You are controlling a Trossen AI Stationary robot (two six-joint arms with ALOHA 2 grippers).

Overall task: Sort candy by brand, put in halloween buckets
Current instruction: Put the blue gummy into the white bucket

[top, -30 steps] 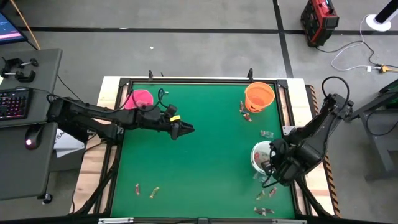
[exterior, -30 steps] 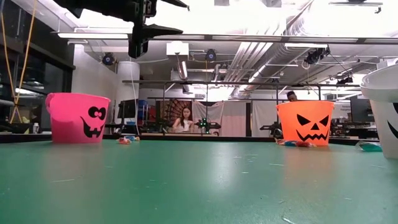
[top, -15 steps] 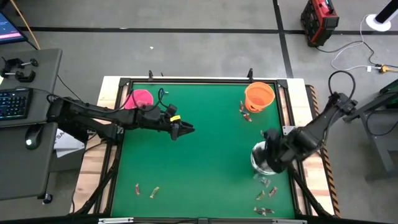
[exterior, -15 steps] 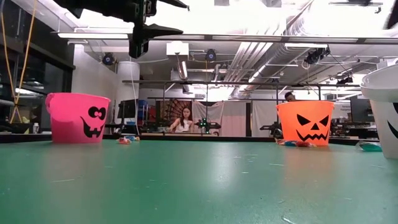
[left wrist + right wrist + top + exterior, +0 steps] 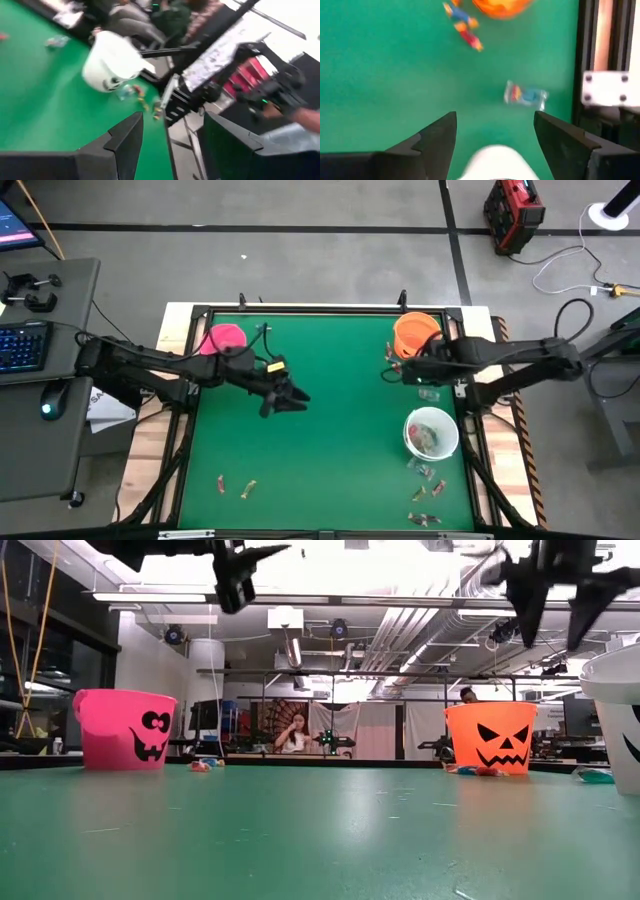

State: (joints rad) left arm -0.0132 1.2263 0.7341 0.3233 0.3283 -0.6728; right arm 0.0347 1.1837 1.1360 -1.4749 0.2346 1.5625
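Since the earlier frames the right hand (image 5: pixel 393 370) has left the white bucket (image 5: pixel 432 432) and is now hanging just beside the orange bucket (image 5: pixel 417 335), on the side facing the white bucket; the left hand (image 5: pixel 296 400) has shifted slightly toward the white bucket.

The green worktop (image 5: pixel 330 430) is carrying all three buckets. The pink bucket (image 5: pixel 226 339) is standing far across the worktop from the orange bucket, along the same edge. The white bucket is sitting near the orange bucket, with sweets lying inside it.

The right hand is standing wide open and holding nothing. The left hand is hovering between the pink bucket and the white bucket, fingers apart and empty.

Loose candy (image 5: pixel 429 395) is lying between the orange bucket and the white bucket. More pieces are lying beside the orange bucket, and others are scattered beyond the white bucket, away from the orange bucket.
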